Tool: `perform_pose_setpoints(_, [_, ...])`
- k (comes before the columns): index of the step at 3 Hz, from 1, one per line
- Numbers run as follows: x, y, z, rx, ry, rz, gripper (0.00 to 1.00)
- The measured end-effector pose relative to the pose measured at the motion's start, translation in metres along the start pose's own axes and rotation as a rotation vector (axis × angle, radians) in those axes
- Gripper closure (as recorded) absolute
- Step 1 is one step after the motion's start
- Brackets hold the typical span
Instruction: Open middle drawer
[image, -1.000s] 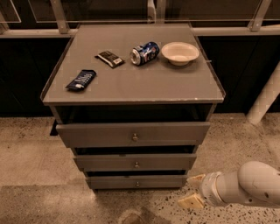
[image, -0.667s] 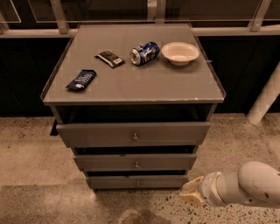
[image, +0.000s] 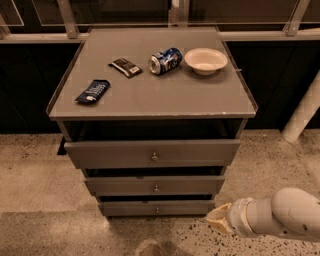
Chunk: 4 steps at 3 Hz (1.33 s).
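In the camera view, a grey cabinet (image: 150, 97) with three drawers stands on a speckled floor (image: 35, 175). The middle drawer (image: 125, 185) is a little below the centre of the picture, between the wide top drawer (image: 110, 153) at 12 o'clock from it and the narrow bottom drawer (image: 130, 207) at 6 o'clock. Its small round knob (image: 156, 188) sits in the middle of the flat front, and a dark gap shows above the front.

The gripper (image: 219, 224) is low in the picture, at about 4 o'clock from this knob, near the right corner of the bottom drawer and apart from the middle drawer. It touches nothing that I can see. It is closed. The white arm (image: 282, 217) reaches in from 3 o'clock behind it.

On the cabinet top lie a blue can (image: 165, 60) on its side, a pale bowl (image: 205, 60) just at 3 o'clock from it, a dark snack bar (image: 125, 67) at 9 o'clock from the can, and a blue packet (image: 93, 91) at 8 o'clock.
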<state>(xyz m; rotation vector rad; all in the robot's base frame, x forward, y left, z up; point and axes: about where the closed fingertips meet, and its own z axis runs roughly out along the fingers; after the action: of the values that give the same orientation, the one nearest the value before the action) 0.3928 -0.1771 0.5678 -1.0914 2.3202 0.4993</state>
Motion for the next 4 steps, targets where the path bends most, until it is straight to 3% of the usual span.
perform_pose_setpoints(1, [-0.002,-0.001,0.018,0.051,-0.105,-0.039,1.00])
perform_pose_setpoints(2, [-0.016,-0.015,0.039,0.167,-0.228,-0.142,1.00])
perform_pose_setpoints(3, [-0.030,-0.036,0.053,0.283,-0.301,-0.203,1.00])
perform_pose_setpoints(4, [-0.044,-0.068,0.062,0.374,-0.317,-0.232,1.00])
